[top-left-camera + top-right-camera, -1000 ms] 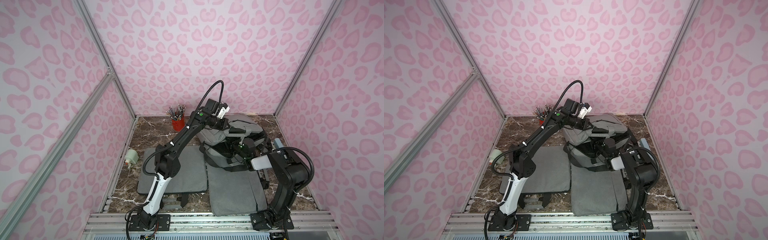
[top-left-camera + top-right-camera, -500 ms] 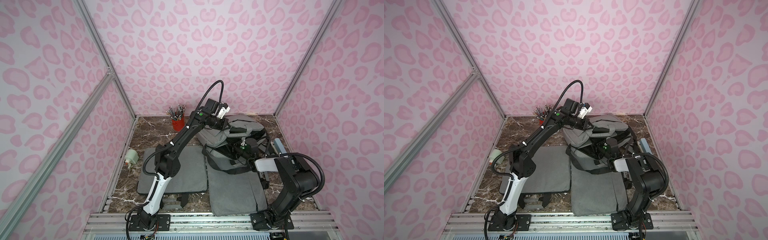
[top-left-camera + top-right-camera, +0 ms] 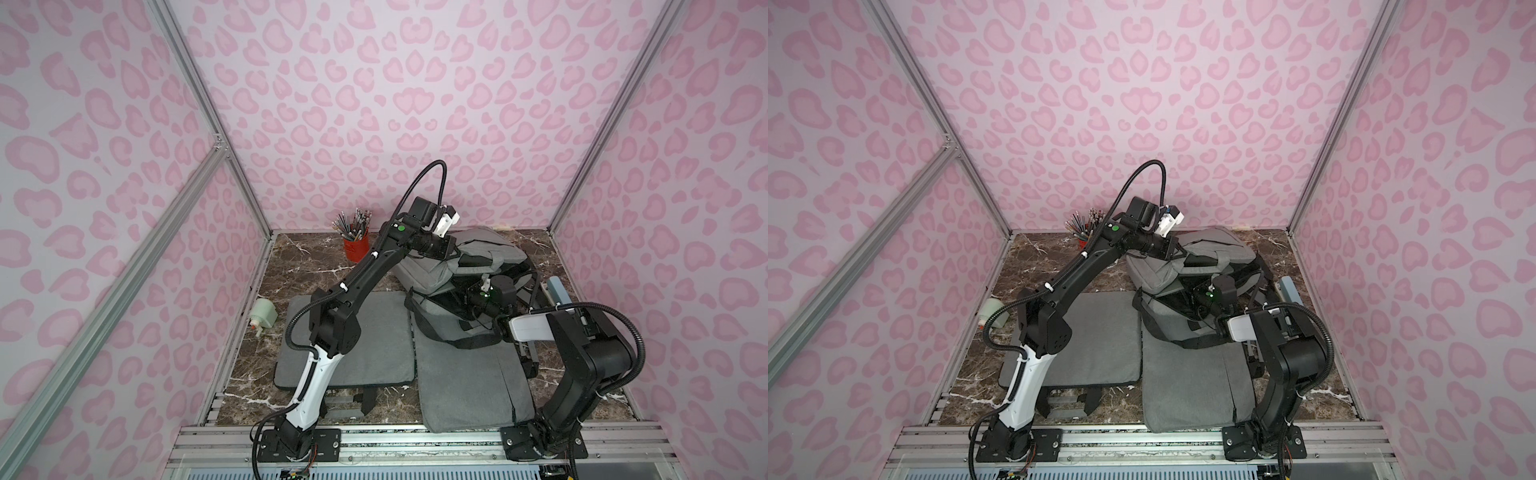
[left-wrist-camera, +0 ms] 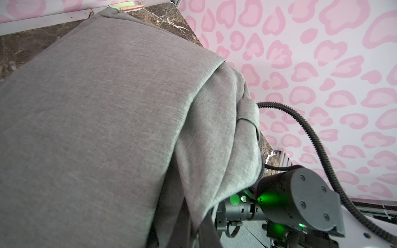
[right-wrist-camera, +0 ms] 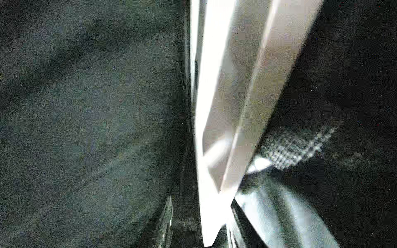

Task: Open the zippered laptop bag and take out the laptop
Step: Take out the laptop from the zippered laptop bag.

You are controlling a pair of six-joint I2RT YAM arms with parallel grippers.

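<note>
Now, the laptop bag (image 3: 453,270) lies toward the back right of the marble table (image 3: 299,266), grey, slumped, its mouth already gaping toward my right side. In both top views the upper flap is lifted and a dark interior shows beneath it.

My left arm (image 3: 357,282) reaches across to the flap's near edge. My left gripper (image 3: 455,252) is hidden against the fabric, clenched; it seems to be pinching the flap (image 4: 107,107) to hold it up, though I cannot see the fingertips.

My right gripper (image 3: 1200,300) is pushed into the opening. Its wrist view shows dark lining and 1 pale slanted slab (image 5: 232,107), probably an edge of the laptop, blurred. Whether these jaws are grasping it or merely parted beside it, I cannot tell.

Step in hand, as I judge it: zipper done, reaching for the laptop. It sits inside the bag, not yet out.

Next move calls for: a firm pinch on the laptop's edge, flap kept raised, then a straight pull along the opening. Risk: the bag dragging along, or the slab slipping.

Other items: 2 large grey pads against the bag; well apart, red pencil cup (image 3: 356,247), pale green bottle (image 3: 264,314).
</note>
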